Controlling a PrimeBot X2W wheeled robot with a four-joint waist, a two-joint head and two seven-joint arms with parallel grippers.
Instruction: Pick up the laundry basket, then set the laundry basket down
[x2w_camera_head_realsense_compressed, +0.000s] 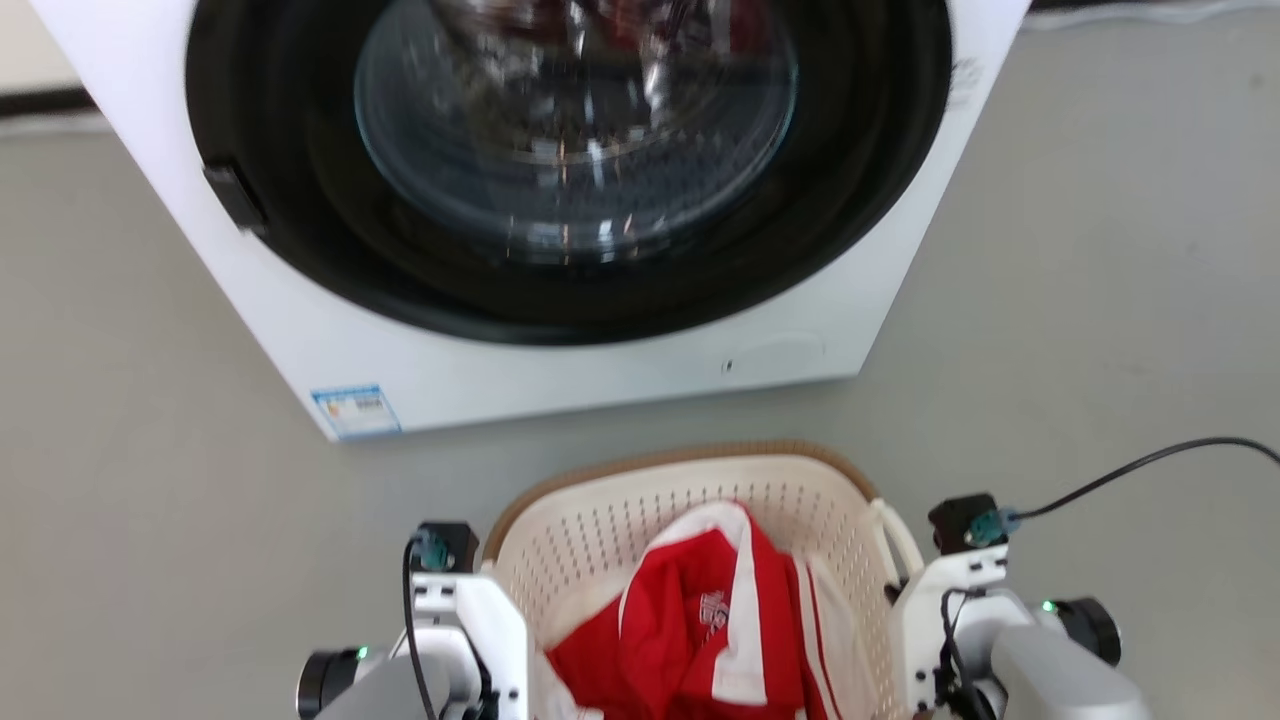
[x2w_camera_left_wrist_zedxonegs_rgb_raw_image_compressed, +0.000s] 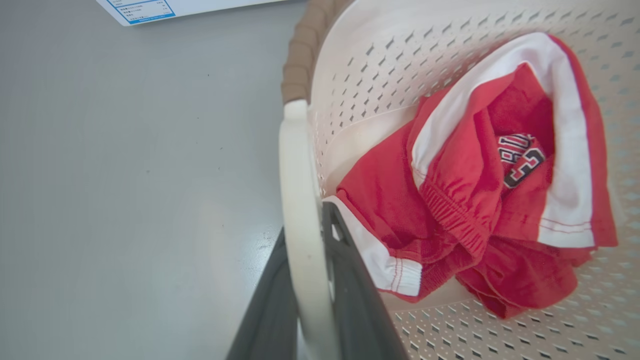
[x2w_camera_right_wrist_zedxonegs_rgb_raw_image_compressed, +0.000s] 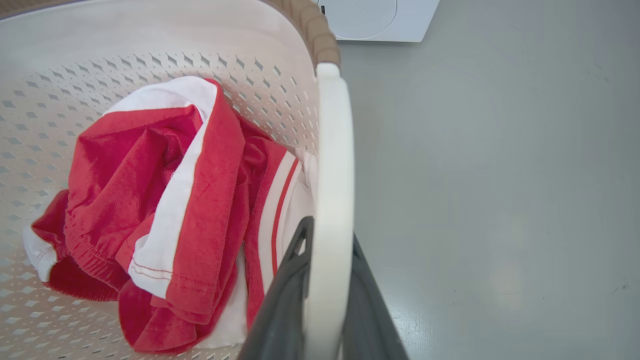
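The laundry basket (x2w_camera_head_realsense_compressed: 680, 458) is cream-white and perforated with a brown rim band, and sits low in the head view in front of the washer. A crumpled red and white garment (x2w_camera_head_realsense_compressed: 700, 620) lies inside it. My left gripper (x2w_camera_left_wrist_zedxonegs_rgb_raw_image_compressed: 305, 225) is shut on the basket's white left loop handle (x2w_camera_left_wrist_zedxonegs_rgb_raw_image_compressed: 297, 165), one dark finger on each side. My right gripper (x2w_camera_right_wrist_zedxonegs_rgb_raw_image_compressed: 330, 235) is shut the same way on the right loop handle (x2w_camera_right_wrist_zedxonegs_rgb_raw_image_compressed: 335, 150). Both white wrists flank the basket in the head view. Whether the basket rests on the floor I cannot tell.
A white front-loading washer (x2w_camera_head_realsense_compressed: 560, 370) with a round dark glass door (x2w_camera_head_realsense_compressed: 575, 120) stands just beyond the basket, its door closed. Grey floor (x2w_camera_head_realsense_compressed: 1100, 300) spreads to both sides. A black cable (x2w_camera_head_realsense_compressed: 1150, 460) runs off from my right wrist.
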